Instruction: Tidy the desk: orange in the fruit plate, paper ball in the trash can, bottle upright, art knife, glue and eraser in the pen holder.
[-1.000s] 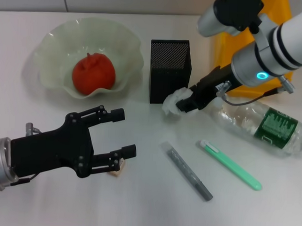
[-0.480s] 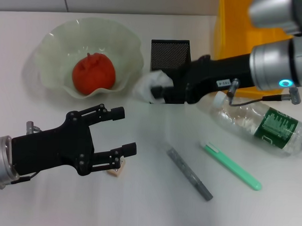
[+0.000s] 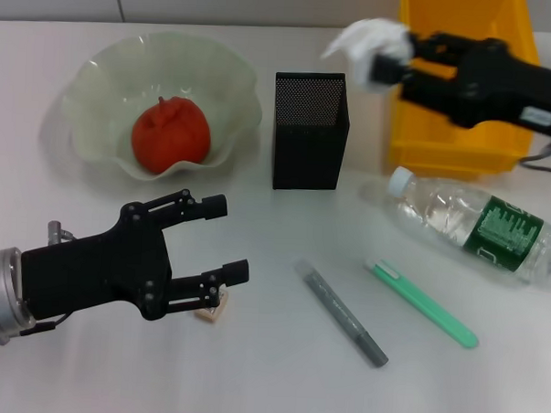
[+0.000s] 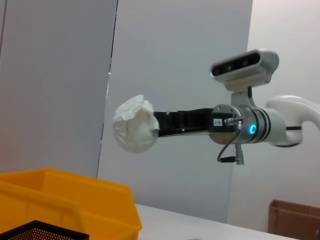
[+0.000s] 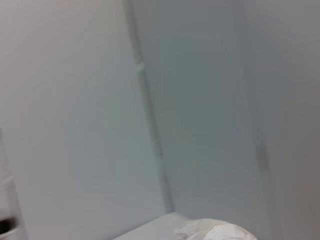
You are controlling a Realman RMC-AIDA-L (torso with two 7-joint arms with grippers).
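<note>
White desk (image 3: 487,389): right gripper (image 3: 384,65) pinches the paper ball (image 3: 365,41) (light, soft, probably crushable) near the trash can (image 3: 443,150); left gripper (image 3: 214,245) gapes.

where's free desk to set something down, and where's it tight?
Bare desk: the near strip in front of the grey pen, and the near-right corner below the bottle. Also the far-left corner beside the fruit plate. Tight: between pen holder, trash can and bottle; also around the left gripper, open over the eraser.
</note>
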